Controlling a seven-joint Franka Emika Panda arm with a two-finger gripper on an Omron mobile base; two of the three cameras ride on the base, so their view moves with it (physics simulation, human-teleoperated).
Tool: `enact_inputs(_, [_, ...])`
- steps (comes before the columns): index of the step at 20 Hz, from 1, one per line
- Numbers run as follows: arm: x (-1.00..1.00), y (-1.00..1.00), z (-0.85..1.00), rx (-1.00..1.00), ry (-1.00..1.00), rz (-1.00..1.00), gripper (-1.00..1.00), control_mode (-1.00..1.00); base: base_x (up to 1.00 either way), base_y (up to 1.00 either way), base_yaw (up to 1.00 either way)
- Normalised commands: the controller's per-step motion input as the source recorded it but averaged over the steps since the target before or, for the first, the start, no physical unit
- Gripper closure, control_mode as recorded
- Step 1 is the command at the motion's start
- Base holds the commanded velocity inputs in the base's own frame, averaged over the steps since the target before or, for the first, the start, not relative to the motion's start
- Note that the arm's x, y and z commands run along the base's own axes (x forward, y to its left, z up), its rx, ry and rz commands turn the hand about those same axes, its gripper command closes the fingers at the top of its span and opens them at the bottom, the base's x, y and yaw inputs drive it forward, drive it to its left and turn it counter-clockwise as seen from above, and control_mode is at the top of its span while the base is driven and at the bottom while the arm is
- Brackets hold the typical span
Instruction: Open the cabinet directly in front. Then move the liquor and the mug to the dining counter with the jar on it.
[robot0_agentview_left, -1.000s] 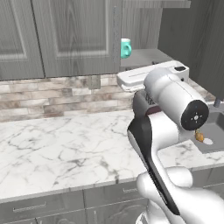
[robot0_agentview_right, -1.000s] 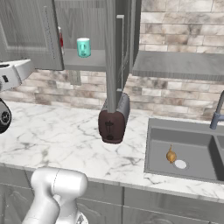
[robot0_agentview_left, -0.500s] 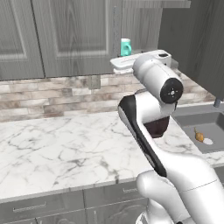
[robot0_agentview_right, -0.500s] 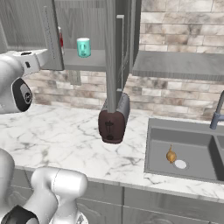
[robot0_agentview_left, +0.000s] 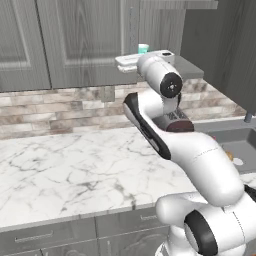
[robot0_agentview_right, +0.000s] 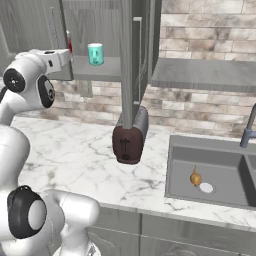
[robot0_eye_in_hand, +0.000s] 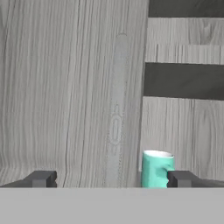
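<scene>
Two task items sit on the open cabinet (robot0_agentview_right: 100, 30) shelf: the mug (robot0_agentview_right: 95, 53), rigid, light and best pinched across its body, and left of it the liquor (robot0_agentview_right: 69, 42), slim, probably slippery. Facing them, the end effector (robot0_eye_in_hand: 109, 178) is spread, empty.

Setting: rendered home kitchen; marble worktop (robot0_agentview_left: 65, 170) over grey drawers (robot0_agentview_left: 50, 235); brick-tile backsplash (robot0_agentview_right: 200, 107) behind; sink (robot0_agentview_right: 215, 172) with tap (robot0_agentview_right: 248, 127) at right; maroon toaster (robot0_agentview_right: 129, 137) on the worktop; grey wood-grain wall cabinet (robot0_agentview_left: 75, 40) above, teal mug (robot0_agentview_right: 95, 54) on its shelf.
</scene>
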Motion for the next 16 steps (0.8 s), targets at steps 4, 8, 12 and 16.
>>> enact_inputs(4, [1.00,0.33,-0.01,0.10,0.06,0.00,-1.00,-1.00,0.00,0.00,0.00])
enact_inputs(8, [1.00,0.06,0.00,0.10,0.10,0.00,-1.00,-1.00,0.00,0.00,0.00])
enact_inputs(12, [1.00,0.00,-0.02,0.02,0.08,0.00,1.00,-1.00,0.00,0.00,0.00])
enact_inputs(16, [0.33,0.00,0.00,0.00,0.01,0.00,1.00,-1.00,0.00,0.00,0.00])
